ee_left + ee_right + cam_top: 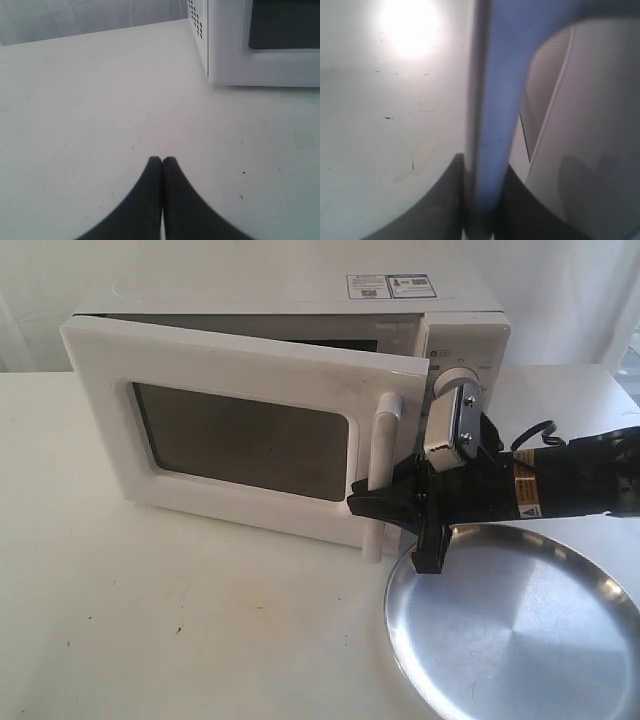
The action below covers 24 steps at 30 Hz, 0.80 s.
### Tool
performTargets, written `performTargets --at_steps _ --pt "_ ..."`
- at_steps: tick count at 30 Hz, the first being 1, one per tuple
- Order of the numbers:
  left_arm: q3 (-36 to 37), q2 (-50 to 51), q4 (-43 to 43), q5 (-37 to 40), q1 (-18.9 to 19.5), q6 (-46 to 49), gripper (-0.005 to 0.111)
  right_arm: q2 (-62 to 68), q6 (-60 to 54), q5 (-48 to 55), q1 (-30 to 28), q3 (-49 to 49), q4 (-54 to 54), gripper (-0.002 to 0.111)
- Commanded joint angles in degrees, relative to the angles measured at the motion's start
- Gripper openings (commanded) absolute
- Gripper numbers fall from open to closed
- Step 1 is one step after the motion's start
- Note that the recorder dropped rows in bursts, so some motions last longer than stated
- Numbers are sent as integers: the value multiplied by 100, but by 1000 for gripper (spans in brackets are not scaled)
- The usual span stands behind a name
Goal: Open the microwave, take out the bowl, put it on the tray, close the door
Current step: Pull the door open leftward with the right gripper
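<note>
Exterior view: the right hand (pixel 375 502) is clamped on the lower handle (pixel 384 435) of the door (pixel 240 430), which stands ajar at centre frame. The tray (pixel 520 640) lies at lower right; the bowl is unseen. The left hand (pixel 162 161), fingers pressed together, holds nothing. Risk: a pull off the hinge arc may slip the grip or drag the microwave (pixel 300 290).

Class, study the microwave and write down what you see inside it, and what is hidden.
The door is only ajar. Above its top edge shows a dark strip of the microwave interior, nothing distinguishable in it. The door covers the rest, so any contents are hidden.
</note>
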State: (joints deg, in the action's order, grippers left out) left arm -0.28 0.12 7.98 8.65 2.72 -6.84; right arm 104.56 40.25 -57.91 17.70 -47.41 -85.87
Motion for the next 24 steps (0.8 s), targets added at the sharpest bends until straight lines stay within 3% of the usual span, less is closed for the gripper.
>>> performTargets --at_steps 1,3,8,10,12,17,24 --pt "28 -12 -25 -14 -1 -32 0 -186 731 542 59 25 -888 0" --pt "28 -12 -25 -14 -1 -32 0 -395 1198 555 -8 25 -1407 8" --pt "28 -12 -25 -14 -1 -32 0 -564 1753 566 -59 77 -1407 56" --pt "28 -12 -25 -14 -1 -32 0 -587 2015 782 -59 77 -1407 53" --pt "28 -12 -25 -14 -1 -32 0 -703 2158 950 -59 77 -1407 42" --pt "28 -12 -25 -14 -1 -32 0 -1587 2822 1704 -72 398 -1407 3" --pt "28 -12 -25 -14 -1 -32 0 -2465 3543 2184 -72 687 -1407 0"
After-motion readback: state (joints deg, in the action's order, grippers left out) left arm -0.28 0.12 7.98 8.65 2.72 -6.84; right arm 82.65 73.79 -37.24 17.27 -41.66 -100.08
